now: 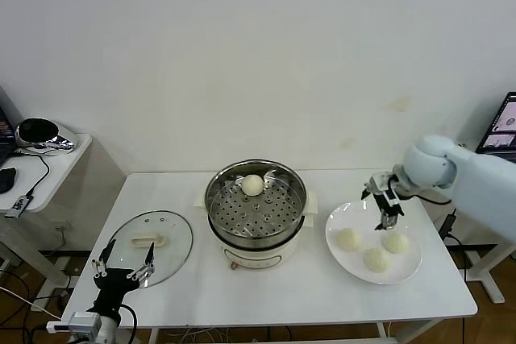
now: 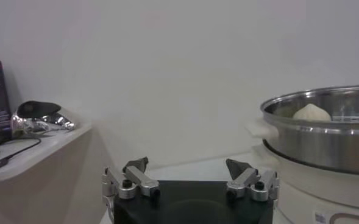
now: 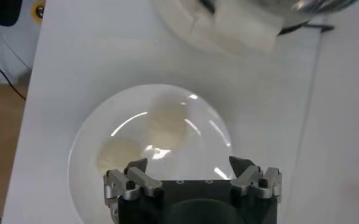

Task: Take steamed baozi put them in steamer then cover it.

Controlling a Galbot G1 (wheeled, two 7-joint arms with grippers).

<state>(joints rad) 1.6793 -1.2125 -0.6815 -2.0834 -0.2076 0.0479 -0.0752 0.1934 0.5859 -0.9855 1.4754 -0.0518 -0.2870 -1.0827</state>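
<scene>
The steamer stands mid-table with one steamed baozi on its perforated tray; the left wrist view also shows this steamer and baozi. Three more baozi lie on a white plate. My right gripper hangs open well above the plate's far side, holding nothing. In the right wrist view it is over the plate with two baozi ahead. The cover lies flat at the left. My left gripper is open at its near edge.
A side table at the far left carries a shiny dark object and cables. A monitor shows at the right edge. The white table's front edge runs close below the plate and cover.
</scene>
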